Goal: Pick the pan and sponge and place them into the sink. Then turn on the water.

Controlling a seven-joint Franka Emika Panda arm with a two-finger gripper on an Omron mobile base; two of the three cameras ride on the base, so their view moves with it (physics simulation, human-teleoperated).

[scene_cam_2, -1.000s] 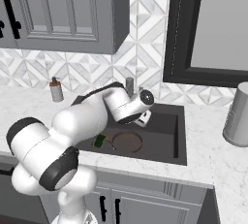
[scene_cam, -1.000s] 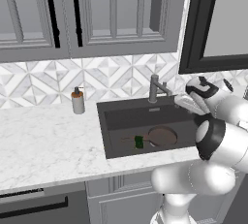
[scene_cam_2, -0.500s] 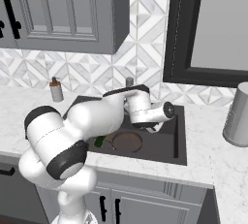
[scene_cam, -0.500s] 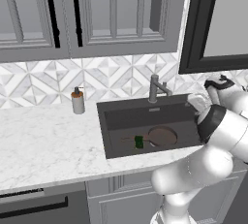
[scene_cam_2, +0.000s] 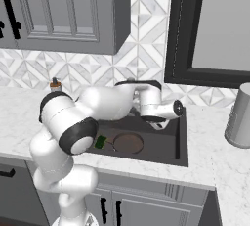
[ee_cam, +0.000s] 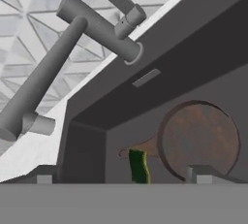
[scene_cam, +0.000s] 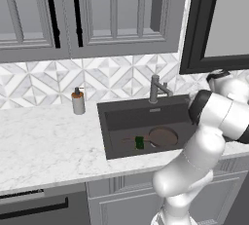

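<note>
While the pan [scene_cam: 162,137] and the sponge [scene_cam: 139,142] already lay in the sink [scene_cam: 116,117], the step left, as I judge, was to turn on the water. No stream ran from the faucet [scene_cam: 156,88]. Going from left to right I counted one soap bottle [scene_cam: 78,102] on the counter [scene_cam: 44,143], one sponge, one pan, one faucet, and one grey canister [scene_cam_2: 240,115] on the far right. The sponge lay on the pan's long handle, which pointed left. The gripper [scene_cam_2: 157,124] hung over the right part of the basin with its jaws wide apart and empty. In the hand view the faucet stood up and to the left of the jaws, its spout running slantwise, with the small lever [ee_cam: 127,10] at the top.
</note>
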